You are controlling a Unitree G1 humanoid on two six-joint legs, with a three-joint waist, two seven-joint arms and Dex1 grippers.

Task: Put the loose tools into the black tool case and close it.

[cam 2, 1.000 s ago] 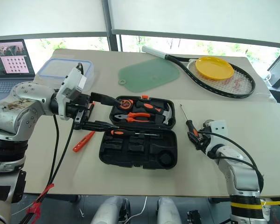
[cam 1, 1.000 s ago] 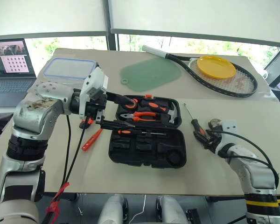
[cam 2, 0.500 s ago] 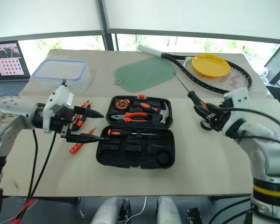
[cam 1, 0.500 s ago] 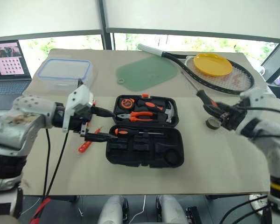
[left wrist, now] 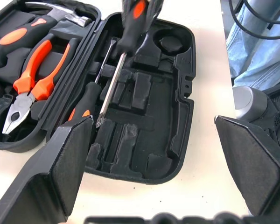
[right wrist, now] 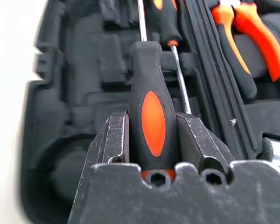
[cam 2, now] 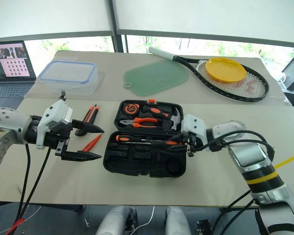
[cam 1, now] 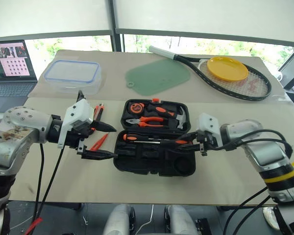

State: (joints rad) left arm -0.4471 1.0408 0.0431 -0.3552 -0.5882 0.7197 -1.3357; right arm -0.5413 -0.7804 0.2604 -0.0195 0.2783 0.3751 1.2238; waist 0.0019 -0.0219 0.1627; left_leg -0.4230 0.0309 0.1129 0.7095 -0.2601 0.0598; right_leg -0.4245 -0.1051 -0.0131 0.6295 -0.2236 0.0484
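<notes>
We are looking across the table (cam 1: pixel 225 186): a laptop (cam 1: pixel 12 73) is sitting past its left edge, and a clear blue-rimmed box (cam 1: pixel 72 76) is resting near the far left corner, leaving bare tabletop along the near edge in front of us. Our left gripper (cam 1: pixel 104 141) is hanging with its fingers spread wide and holding nothing, just left of the black tool case (cam 1: pixel 154 164). Behind and beside it we are seeing a black-and-orange utility knife (cam 2: pixel 90 113) and a slim all-orange tester screwdriver (cam 2: pixel 91 143) lying loose on the table, close to the case's left side. The case is lying open at the middle, its far half holding orange-handled pliers (cam 1: pixel 147 120), a hammer (cam 1: pixel 179 117) and a tape measure (cam 1: pixel 135 106); one screwdriver (cam 1: pixel 144 139) is already lying in the near half by the hinge. Our right gripper (right wrist: pixel 154 135) is clamping the black-and-orange handle of a second screwdriver (right wrist: pixel 151 112), holding it over the near half's empty recesses with the shaft pointing left. Farther right we are seeing open table, with a racket (cam 1: pixel 225 73) and a yellow plate (cam 1: pixel 227 68) at the far edge
</notes>
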